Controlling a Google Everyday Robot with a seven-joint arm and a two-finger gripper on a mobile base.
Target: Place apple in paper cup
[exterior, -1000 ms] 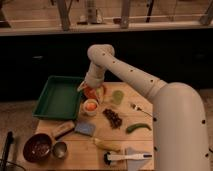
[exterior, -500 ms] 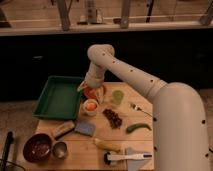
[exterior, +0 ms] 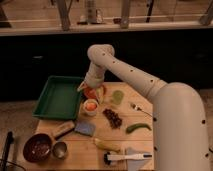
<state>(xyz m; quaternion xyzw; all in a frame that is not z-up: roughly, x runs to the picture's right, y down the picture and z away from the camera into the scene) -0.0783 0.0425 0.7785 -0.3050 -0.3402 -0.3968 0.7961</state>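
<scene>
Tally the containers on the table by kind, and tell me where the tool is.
Cups: 3 (white paper cup, pale green cup, metal cup)
Bowls: 1 (brown bowl)
Trays: 1 (green tray)
Total: 5
The tool hangs just above the white paper cup, beside the green tray.

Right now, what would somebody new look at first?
The big white robot arm, sweeping in from the right across the wooden table. Its gripper hangs just above a small white cup with something orange inside, beside a bright green tray at the table's left.
</scene>
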